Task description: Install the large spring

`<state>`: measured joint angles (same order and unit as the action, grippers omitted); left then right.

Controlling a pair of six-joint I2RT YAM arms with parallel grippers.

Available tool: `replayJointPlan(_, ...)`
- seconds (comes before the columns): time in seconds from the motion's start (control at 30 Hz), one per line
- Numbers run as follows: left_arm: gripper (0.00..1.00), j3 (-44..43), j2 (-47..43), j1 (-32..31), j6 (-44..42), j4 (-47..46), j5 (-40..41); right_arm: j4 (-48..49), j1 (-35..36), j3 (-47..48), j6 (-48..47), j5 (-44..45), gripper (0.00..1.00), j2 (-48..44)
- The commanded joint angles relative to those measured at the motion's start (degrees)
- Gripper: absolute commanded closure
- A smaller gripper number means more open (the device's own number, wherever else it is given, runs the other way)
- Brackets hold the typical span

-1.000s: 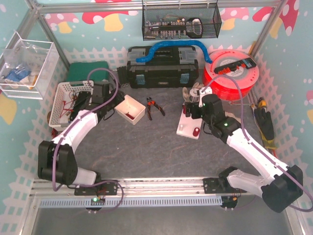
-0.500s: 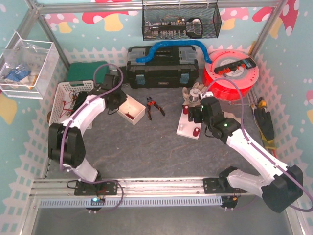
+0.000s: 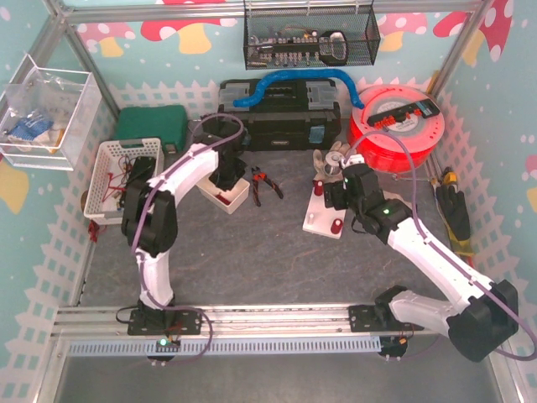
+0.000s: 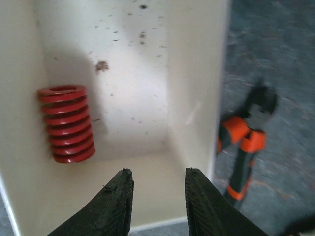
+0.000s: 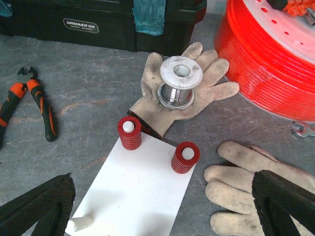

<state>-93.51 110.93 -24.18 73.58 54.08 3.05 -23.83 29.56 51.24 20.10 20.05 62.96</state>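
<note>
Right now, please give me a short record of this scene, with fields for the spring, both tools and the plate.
loose spring: in the bin, beside one wall
left tool: open, above the bin, not touching the spring
right tool: open wide, over the plate
plate: two springs on pegs, one peg bare

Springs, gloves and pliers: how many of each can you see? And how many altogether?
Red springs: 3, the bin spring, the left peg spring and the right peg spring.
Gloves: 2, the upper glove and the lower glove.
Pliers: 1.
Total: 6.
</note>
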Motion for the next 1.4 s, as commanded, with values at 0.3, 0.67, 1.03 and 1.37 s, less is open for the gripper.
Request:
replayJointPlan(0.3, 0.64, -20.7, 16.6, 0.9, 5.2, 20.6, 7.0, 6.4, -0.2, -5.4, -7.9, 0.4, 0.02, -5.3)
replayJointPlan(0.67, 0.52, -21.1, 18.9, 1.5, 5.7, 23.6, 6.0, 7.6, -0.1, -5.8, -9.8, 1.1, 0.02, -5.1)
replayJointPlan(1.03, 0.51, -18.6, 21.4, 1.5, 4.6, 23.6, 3.2, 7.5, -0.2, -5.8, -9.2, 0.3, 0.03, -4.6)
replayJointPlan(1.37, 0.54, -15.3, 22.3, 1.6, 4.4, 18.6, 6.4, 6.8, -0.2, -5.8, -7.2, -0.1, 0.04, -4.0)
